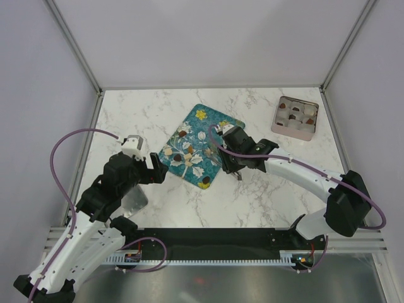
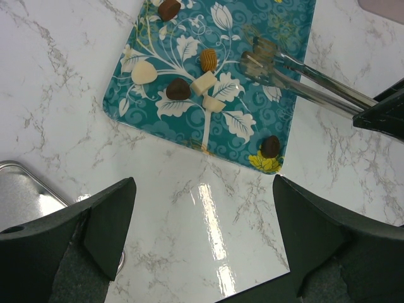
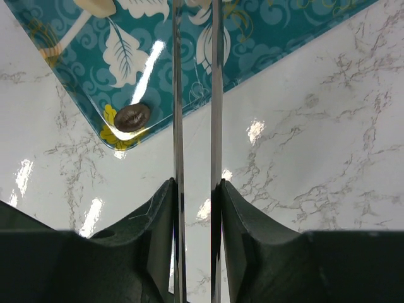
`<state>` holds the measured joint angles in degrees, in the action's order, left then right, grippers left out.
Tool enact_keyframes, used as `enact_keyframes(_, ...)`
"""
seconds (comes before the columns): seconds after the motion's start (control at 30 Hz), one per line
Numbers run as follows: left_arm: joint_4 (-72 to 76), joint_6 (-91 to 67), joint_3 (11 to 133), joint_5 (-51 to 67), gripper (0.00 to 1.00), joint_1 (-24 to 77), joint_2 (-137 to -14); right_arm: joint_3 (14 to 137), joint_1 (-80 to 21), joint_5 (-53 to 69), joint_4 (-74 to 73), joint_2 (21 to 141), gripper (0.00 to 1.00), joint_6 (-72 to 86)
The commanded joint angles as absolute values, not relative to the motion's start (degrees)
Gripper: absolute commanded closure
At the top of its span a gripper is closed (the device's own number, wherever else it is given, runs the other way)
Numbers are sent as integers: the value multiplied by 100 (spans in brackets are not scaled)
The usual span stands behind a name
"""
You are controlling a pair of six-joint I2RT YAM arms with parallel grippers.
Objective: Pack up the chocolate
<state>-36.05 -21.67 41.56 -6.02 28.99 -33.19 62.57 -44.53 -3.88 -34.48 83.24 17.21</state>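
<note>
Small chocolates (image 2: 178, 89), ridged brown, smooth dark, cream blocks, lie on the glossy teal floral tray (image 2: 297, 25) on the marbled worktop (image 1: 265, 196). The right fingers (image 3: 246, 233) pinch slim steel tongs (image 3: 216, 95), tips over the tray. The left fingers (image 2: 107, 214) gape wide, empty, at the tray's 8 o'clock. A pink compartmented box (image 1: 297, 134) holding more sits at 2 o'clock.

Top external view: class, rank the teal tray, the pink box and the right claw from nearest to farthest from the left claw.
1. The teal tray: just right of the left claw.
2. The right claw: gripping tongs at the tray's right edge.
3. The pink box: back right corner.
</note>
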Motion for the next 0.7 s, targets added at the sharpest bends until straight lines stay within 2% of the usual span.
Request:
enact_keyframes(0.0, -3437, -2021, 4245, -765, 3, 2900, -3252, 6706, -4456, -545, -3428, 8393, 60, 1828)
enact_keyframes(0.67, -3437, -2021, 4236, -747, 3, 2900, -3243, 7242, -3560, 228, -3516, 8649, 61, 2056)
